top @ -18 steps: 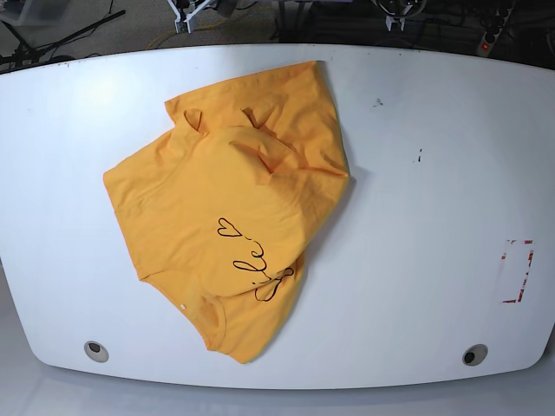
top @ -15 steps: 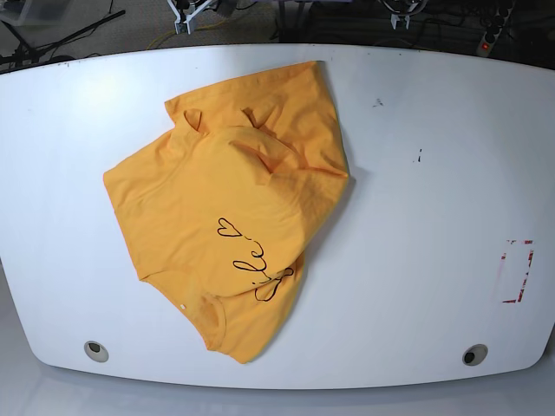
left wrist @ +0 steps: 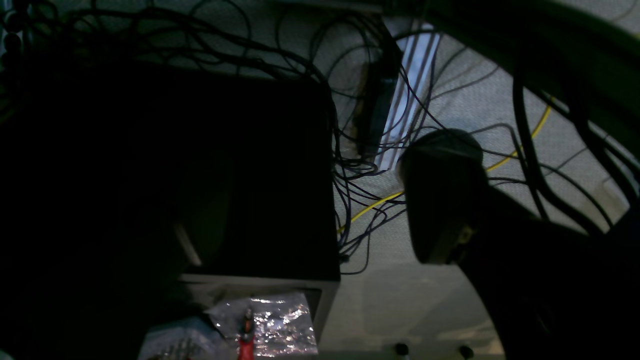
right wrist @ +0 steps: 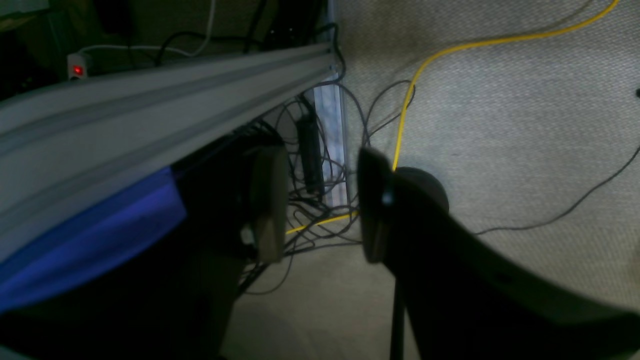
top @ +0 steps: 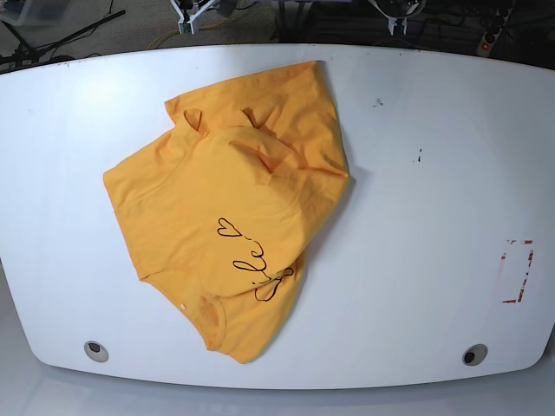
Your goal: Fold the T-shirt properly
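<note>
The shirt (top: 227, 208) lies crumpled on the table (top: 416, 225), left of centre in the base view, its nearest end, with what looks like a neck opening, pointing toward 6 o'clock and almost reaching the near edge. Just above that, the black lettering (top: 260, 270) and small heart (top: 229, 227) are partly swallowed by a fold, so the print side is up but creased. Farther back, toward 12 o'clock, the cloth bunches into a raised hump with loose flaps, and the far corner runs to about 1 o'clock near the table's back edge. Neither arm is over the table: both wrist cameras look down at carpet and cables beside it. The right gripper (right wrist: 320, 210) stands partly open with a clear gap between its fingers and nothing in it; the left gripper (left wrist: 310, 210) shows only one dark finger against the floor, the other lost in shadow, so I cannot tell from the view how wide it stands, though it appears to hold nothing. The step in hand is judged to be the first reach, and doing it well means flattening before folding (a fold over that hump would only lock the wrinkles in): take two outer edges, one per gripper, at roughly 9 and 3 o'clock of the heap, pinch a single layer, and draw apart low over the surface.
</note>
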Controlling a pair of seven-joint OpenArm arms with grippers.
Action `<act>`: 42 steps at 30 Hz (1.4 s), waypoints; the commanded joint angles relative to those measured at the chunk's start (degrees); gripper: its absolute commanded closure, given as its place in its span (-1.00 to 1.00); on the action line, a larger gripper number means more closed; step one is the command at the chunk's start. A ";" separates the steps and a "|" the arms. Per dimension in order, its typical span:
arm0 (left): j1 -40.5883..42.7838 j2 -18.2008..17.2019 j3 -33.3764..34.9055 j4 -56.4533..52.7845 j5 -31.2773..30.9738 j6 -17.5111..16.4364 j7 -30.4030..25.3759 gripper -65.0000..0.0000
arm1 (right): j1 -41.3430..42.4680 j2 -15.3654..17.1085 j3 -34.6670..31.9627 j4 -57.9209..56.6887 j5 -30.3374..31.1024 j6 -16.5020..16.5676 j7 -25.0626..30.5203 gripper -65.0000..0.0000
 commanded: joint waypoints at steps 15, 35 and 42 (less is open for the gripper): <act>17.61 -0.12 -0.12 27.58 0.08 -0.17 0.37 -0.52 | -13.93 -1.65 0.20 19.17 0.75 0.62 0.51 0.36; 50.22 -0.12 -5.48 73.56 0.00 -0.17 0.37 -0.52 | -38.37 -0.69 -8.24 54.16 15.17 0.71 -6.34 0.36; 59.63 -0.12 -6.01 90.53 0.00 -0.17 0.37 -0.52 | -47.52 2.74 -8.77 67.26 24.05 0.36 -7.31 0.36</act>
